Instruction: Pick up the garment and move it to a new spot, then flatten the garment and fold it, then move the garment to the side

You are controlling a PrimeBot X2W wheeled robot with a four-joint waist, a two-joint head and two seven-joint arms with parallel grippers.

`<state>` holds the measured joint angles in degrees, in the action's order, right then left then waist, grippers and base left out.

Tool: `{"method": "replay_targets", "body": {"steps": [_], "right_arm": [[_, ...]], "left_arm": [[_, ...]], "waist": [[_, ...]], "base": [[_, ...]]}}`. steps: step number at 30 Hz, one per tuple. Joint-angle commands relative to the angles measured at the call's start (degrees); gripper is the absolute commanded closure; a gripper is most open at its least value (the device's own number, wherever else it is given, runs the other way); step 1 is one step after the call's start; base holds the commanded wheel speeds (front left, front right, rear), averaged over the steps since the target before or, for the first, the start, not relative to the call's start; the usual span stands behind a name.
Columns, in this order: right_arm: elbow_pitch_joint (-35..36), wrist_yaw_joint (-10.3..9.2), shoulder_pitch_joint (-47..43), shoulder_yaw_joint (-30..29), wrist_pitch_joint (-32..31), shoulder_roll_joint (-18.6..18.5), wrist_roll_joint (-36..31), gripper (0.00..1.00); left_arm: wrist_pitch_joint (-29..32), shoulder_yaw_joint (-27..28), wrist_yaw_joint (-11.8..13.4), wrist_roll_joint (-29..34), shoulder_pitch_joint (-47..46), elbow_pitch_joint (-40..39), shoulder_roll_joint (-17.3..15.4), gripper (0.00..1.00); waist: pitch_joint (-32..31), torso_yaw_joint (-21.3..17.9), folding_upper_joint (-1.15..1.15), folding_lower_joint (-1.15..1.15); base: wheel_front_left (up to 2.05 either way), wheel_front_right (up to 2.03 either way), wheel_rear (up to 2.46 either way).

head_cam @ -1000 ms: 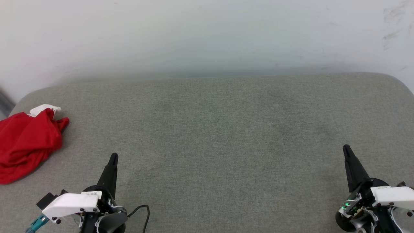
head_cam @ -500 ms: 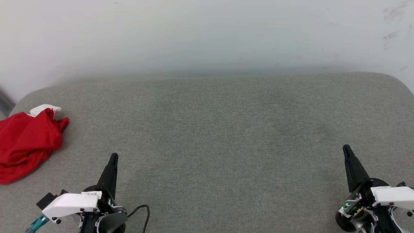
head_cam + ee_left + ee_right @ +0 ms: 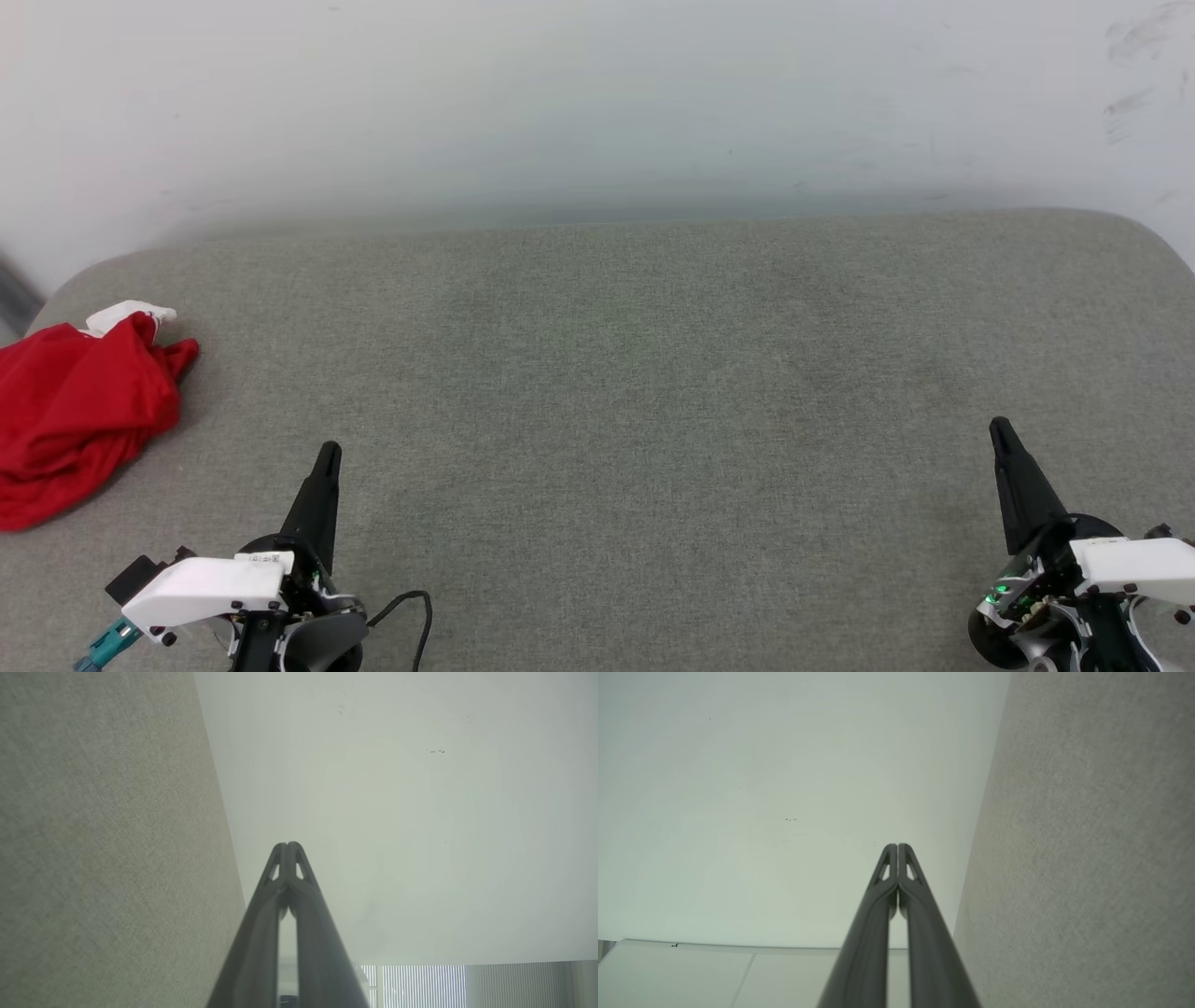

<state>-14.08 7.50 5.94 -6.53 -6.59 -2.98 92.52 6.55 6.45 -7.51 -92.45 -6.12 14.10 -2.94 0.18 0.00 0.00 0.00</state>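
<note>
Left tool (image 3: pixel 329 453), right tool (image 3: pixel 999 427), closed, pointing forward

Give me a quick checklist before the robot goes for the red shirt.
1. Locate garment: ok, crumpled at the left of the grey padded surface.
2. Whole garment visible: not ok, cut off by the picture's edge.
3. Free left end effector: ok, shut on nothing, apart from the garment.
4. Free right end effector: ok, shut, empty.
5. Jaws opened for grasping: not ok, both shut.
6. Good grasp point: cannot tell, it lies bunched.
</note>
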Motion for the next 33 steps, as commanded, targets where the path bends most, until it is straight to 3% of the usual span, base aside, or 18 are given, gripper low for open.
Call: {"method": "replay_targets", "body": {"steps": [1, 4, 5, 19, 24, 33], "right_arm": [[0.0, -0.02, 0.7, 0.1, 0.0, 0.2, -0.2, 1.00], [0.0, -0.02, 0.7, 0.1, 0.0, 0.2, -0.2, 1.00], [0.0, 0.00, 0.0, 0.0, 0.0, 0.0, 0.0, 0.00], [-0.6, -0.01, -2.4, 0.2, 3.1, 0.1, -4.0, 0.00], [1.3, -0.01, -2.7, 0.0, 4.5, 0.1, -9.0, 0.00], [5.9, -0.01, -3.4, 0.4, 6.7, 0.1, -20.6, 0.00]], "left_arm": [[0.1, 0.2, -0.1, 0.1, -0.4, 0.0, 0.1, 1.00], [0.1, 0.2, -0.1, 0.1, -0.4, 0.0, 0.1, 1.00], [0.0, 0.0, 0.0, 0.0, 0.0, 0.0, 0.0, 0.00], [-3.2, 0.2, 0.0, 3.9, 2.6, -1.1, 0.2, 0.00], [-4.5, 1.0, 0.6, 9.6, 2.6, -2.9, 0.1, 0.00], [-6.7, -0.1, 4.2, 22.0, 3.3, -8.0, 0.1, 0.00]], "waist": [[0.0, 0.0, 0.00, 0.00], [0.0, 0.0, 0.00, 0.00], [0.0, 0.0, 0.00, 0.00], [0.1, 0.0, 0.00, 0.00], [0.1, 0.0, 0.00, 0.00], [0.3, -0.1, 0.00, 0.00]], "base": [[0.00, 0.00, 0.00], [0.00, 0.00, 0.00], [0.00, 0.00, 0.00], [0.00, 0.00, 0.00], [0.00, 0.00, 0.00], [0.00, 0.00, 0.00]]}}
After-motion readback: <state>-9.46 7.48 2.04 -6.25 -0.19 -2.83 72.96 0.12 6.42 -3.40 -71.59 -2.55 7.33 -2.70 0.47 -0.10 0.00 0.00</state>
